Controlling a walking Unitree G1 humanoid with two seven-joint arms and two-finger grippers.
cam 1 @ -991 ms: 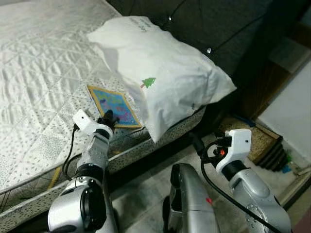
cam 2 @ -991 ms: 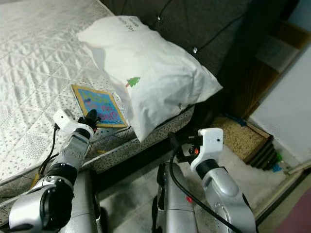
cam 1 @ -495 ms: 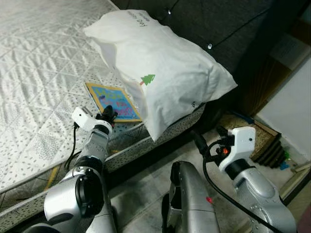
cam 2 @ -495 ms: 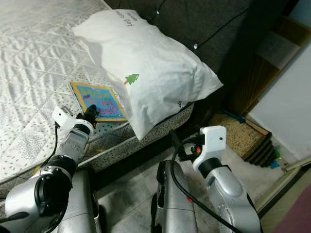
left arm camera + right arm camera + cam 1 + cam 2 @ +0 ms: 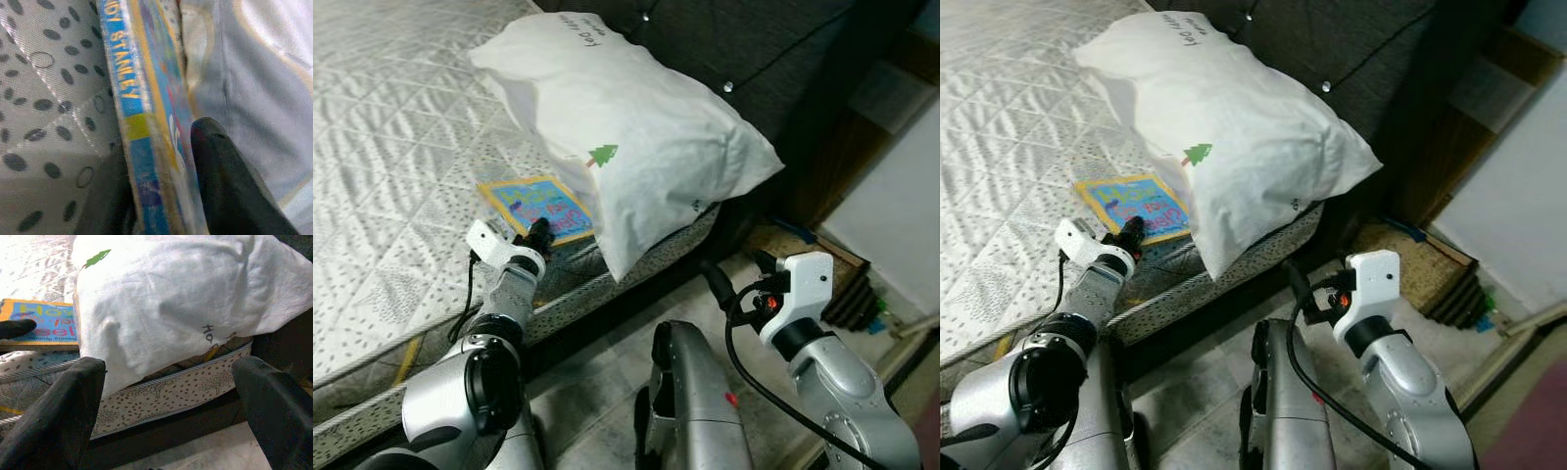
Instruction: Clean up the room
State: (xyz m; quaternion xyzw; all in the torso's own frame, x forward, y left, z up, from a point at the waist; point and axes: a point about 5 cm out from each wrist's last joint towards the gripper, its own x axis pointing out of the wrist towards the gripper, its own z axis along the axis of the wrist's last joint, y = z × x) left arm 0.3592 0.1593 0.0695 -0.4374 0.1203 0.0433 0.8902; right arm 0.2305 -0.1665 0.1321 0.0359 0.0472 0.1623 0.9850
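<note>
1. The bed [image 5: 382, 147] spreads out ahead of the left gripper [image 5: 536, 233], its quilted cover running far beyond the fingertips.
2. The white pillow [image 5: 636, 137] lies just past that gripper and to its right, one corner hanging over the mattress edge.
3. The picture book [image 5: 538, 206] sits flat at the bed's edge, right beside the pillow. The left gripper pinches the book's near edge, one black finger on each face (the left wrist view shows the spine between them).
4. The right gripper [image 5: 171, 396] hangs spread and empty beside the bed frame, facing the pillow's overhanging corner.
5. Risk, as I judge it: the hold is shallow, so the book could slip out when pulled, and the pillow beside it could drag along and topple to the floor.
</note>
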